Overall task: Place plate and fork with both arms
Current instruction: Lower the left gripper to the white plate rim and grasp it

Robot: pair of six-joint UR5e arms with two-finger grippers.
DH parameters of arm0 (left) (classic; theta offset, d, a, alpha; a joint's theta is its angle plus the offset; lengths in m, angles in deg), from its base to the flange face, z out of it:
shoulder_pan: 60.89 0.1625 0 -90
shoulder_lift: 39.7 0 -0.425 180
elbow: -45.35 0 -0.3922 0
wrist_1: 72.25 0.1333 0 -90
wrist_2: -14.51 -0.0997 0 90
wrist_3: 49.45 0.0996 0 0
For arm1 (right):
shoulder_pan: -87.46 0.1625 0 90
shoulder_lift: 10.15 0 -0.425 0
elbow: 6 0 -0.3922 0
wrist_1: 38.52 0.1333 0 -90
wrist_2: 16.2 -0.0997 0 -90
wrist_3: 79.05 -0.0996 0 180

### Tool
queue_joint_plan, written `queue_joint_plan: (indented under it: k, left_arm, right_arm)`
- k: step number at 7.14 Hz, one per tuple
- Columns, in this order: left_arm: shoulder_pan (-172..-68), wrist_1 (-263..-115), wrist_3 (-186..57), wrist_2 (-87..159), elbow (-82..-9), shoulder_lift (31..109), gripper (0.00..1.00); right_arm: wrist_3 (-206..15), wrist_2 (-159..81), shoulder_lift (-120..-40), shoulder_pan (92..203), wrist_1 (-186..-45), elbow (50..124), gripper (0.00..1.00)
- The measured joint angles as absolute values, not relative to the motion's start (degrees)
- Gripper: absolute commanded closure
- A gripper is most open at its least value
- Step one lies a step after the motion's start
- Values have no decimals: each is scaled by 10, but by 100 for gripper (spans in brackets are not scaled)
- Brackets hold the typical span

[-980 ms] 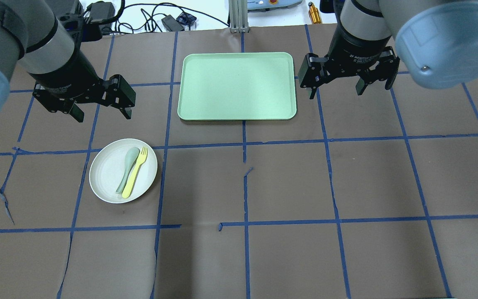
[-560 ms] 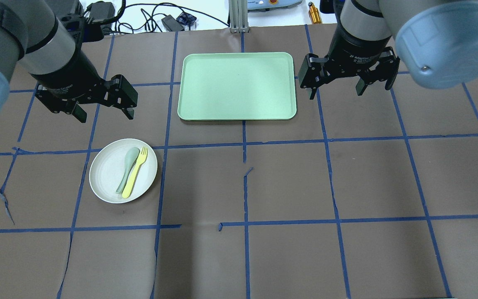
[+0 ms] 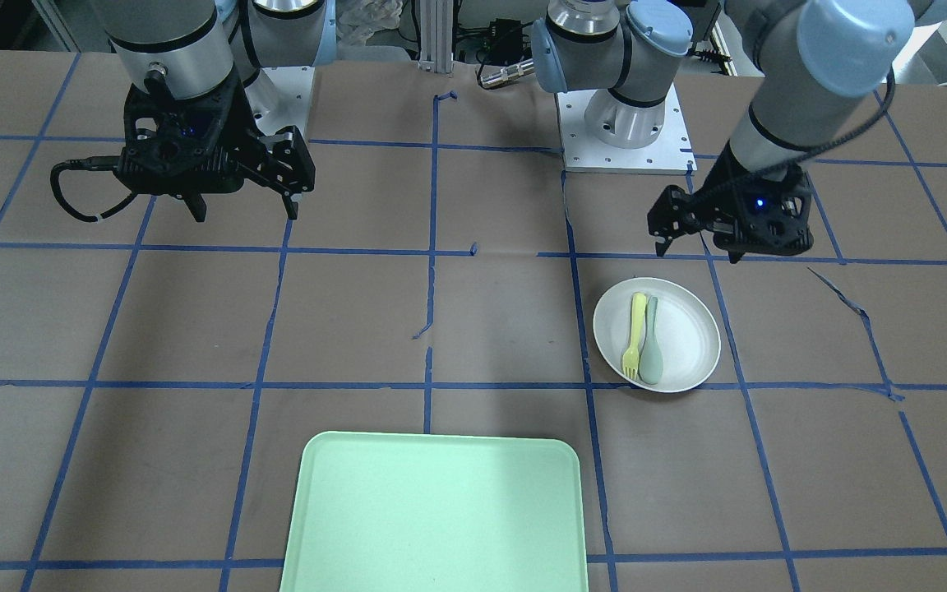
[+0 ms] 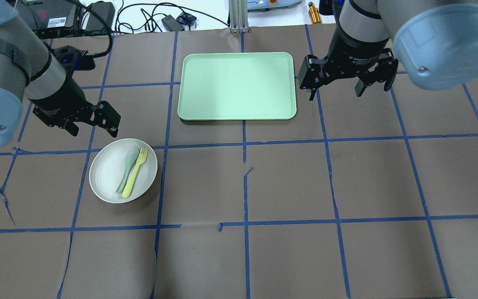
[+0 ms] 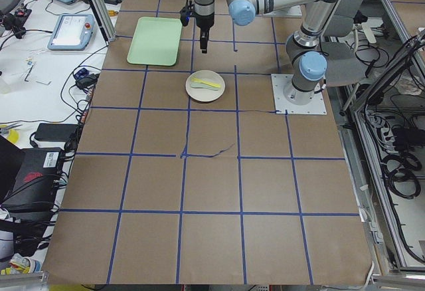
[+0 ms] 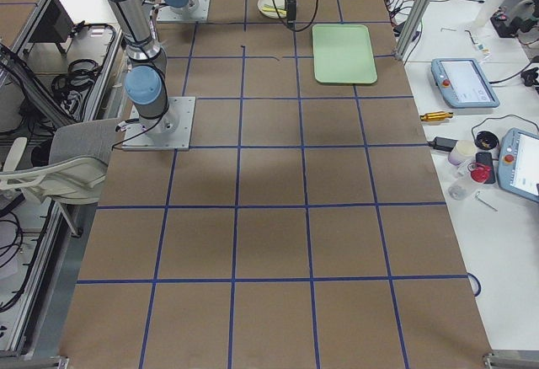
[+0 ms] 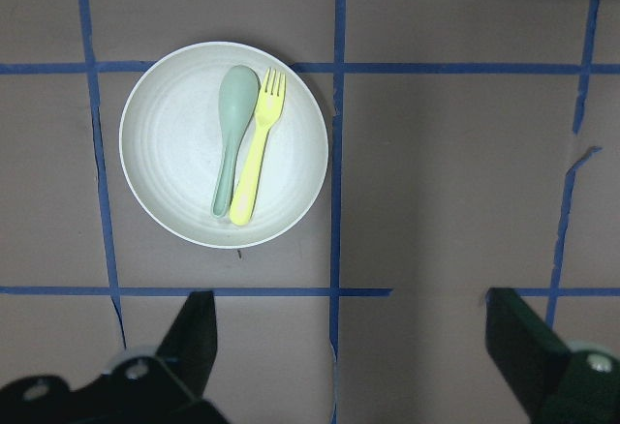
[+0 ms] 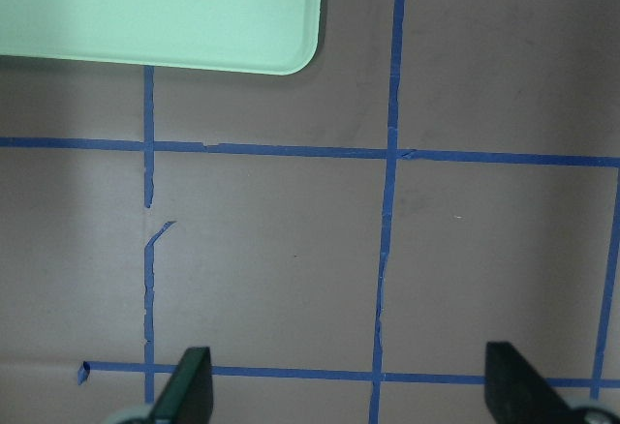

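The off-white plate (image 4: 105, 171) lies on the table's left half, also seen in the front-facing view (image 3: 689, 333) and the left wrist view (image 7: 174, 158). On it lie the yellow fork (image 4: 135, 172) (image 3: 634, 333) (image 7: 254, 148) and, touching it, a grey-green spoon (image 4: 128, 167). My left gripper (image 4: 93, 131) (image 3: 697, 251) (image 7: 354, 347) hangs open and empty just beyond the plate's far rim, above the table. My right gripper (image 4: 335, 93) (image 3: 245, 214) (image 8: 351, 390) is open and empty, hanging right of the tray.
The mint-green tray (image 4: 237, 86) (image 3: 436, 510) lies at the far middle, its corner in the right wrist view (image 8: 194, 17). Brown paper with blue tape lines covers the table. Cables and devices lie beyond the far edge.
My left gripper has moved down and a little left, ending close to the plate's far rim. The right arm, plate, fork and spoon have not moved.
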State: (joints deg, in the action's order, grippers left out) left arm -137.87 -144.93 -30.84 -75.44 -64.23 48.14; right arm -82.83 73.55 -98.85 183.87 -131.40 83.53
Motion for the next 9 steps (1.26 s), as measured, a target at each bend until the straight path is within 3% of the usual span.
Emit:
queue_joint_plan:
  k: [1, 3, 4, 5, 6, 9]
  left_arm:
    - [-1333, -1366, -250, -753, -705, 495, 8]
    - [-1273, -1287, -173, -751, -760, 546, 16]
    - [-1259, -1263, -154, -751, -766, 569, 29]
    - [-1253, -1243, -150, -750, -771, 588, 36]
    - [-1251, -1227, -157, -749, -774, 604, 55]
    - [-1251, -1207, -175, -727, -775, 634, 92]
  right_arm:
    - [-828, 735, -988, 1839, -1314, 836, 0]
    - [-828, 735, -986, 1839, -1315, 836, 0]
    - [-828, 735, -985, 1839, -1315, 836, 0]
    - [-828, 735, -985, 1839, -1316, 836, 0]
    - [-828, 735, -985, 1839, -1316, 836, 0]
    - [-828, 735, -985, 1839, -1315, 836, 0]
